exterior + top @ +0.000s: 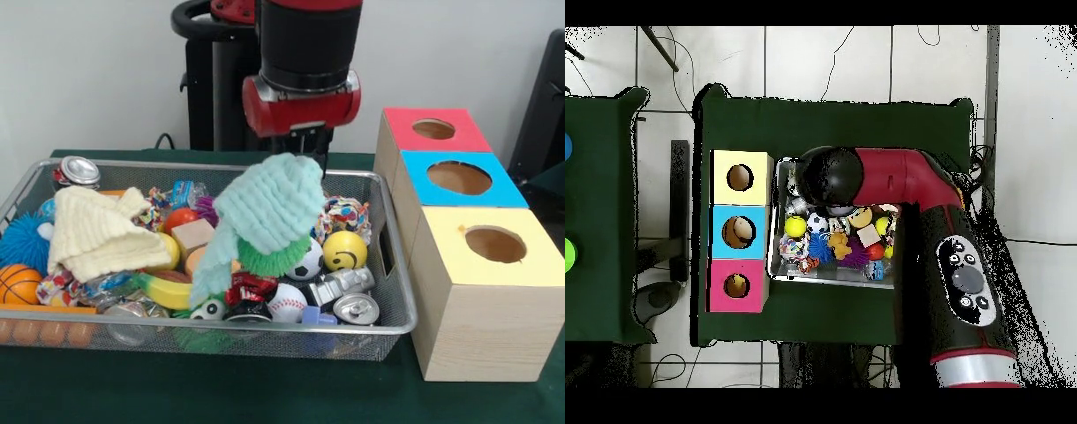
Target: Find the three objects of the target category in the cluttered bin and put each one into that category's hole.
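Mint-green knitted cloth [269, 208] hangs clamped in the gripper [305, 159] above the cluttered bin [388, 305], its lower end still down among the toys, apparently for carrying toward the red-topped box's hole [433, 129] at the far right.

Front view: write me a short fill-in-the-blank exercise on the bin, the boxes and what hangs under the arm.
1. The cloth hanging under the gripper is pale ____.
2. The wooden box farthest from the camera has a ____ top.
3. The smiley ball in the wire-mesh bin is ____.
4. The box nearest the camera has a ____ top.

Missing words: green; red; yellow; yellow.
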Controlling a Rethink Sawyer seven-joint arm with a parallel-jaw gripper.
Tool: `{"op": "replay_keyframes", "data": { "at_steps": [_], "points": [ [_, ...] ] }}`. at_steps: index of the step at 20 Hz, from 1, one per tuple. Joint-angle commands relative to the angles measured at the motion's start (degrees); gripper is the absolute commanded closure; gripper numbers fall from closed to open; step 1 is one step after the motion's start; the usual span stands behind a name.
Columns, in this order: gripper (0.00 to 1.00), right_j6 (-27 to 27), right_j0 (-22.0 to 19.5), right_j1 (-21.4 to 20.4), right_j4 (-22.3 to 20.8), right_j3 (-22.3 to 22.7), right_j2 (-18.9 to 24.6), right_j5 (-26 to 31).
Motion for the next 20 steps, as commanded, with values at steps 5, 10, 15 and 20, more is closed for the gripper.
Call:
{"op": "replay_keyframes", "data": {
  "at_steps": [5,10,15,20],
  "points": [
    [1.0,-0.9,-5.8,-0.2,0.4,4.5,1.3,-0.7],
    [1.0,-3.2,-7.9,2.1,-0.6,1.7,2.2,0.1],
    [1.0,-5.0,-9.5,5.1,-1.6,-1.0,3.4,-0.1],
    [1.0,-5.3,-11.0,5.9,-2.5,0.6,3.8,-3.1]
  ]
}}
